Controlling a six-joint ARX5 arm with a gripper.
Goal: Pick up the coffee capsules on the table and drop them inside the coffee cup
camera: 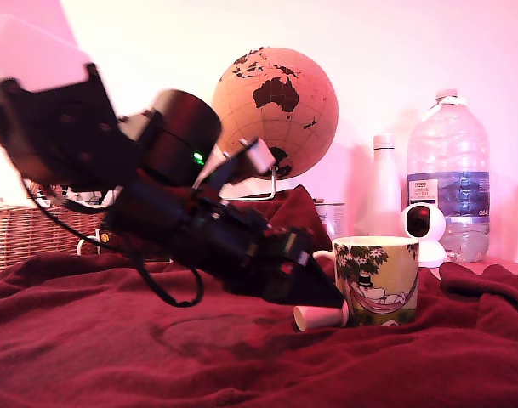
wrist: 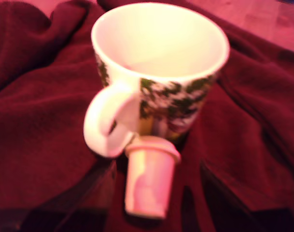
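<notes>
I have the arm pitched down toward the coffee cup (camera: 379, 279), with the claw (camera: 327, 299) low at the cup's handle side. A pale coffee capsule (camera: 318, 317) lies on its side on the red-blanketed counter (camera: 88, 357), just in front of the claw tip and right against the base of the cup. In the wrist view the capsule (wrist: 149, 181) has its rimmed end toward the cup (wrist: 161, 63), touching or almost touching the white handle (wrist: 108, 128).

The fingers show dark and blurred at the bottom of the wrist picture, one on each side of the capsule, and in the exterior view they merge into one dark wedge, but I can tell that the claw is part open and does not have hold of the capsule. My guess is that it sits this low because the capsule is tucked so close under the cup.

The cup stands upright, and the part of its inside that I can see holds nothing. No other capsule shows. The snag I foresee is the handle crowding the grasp.
</notes>
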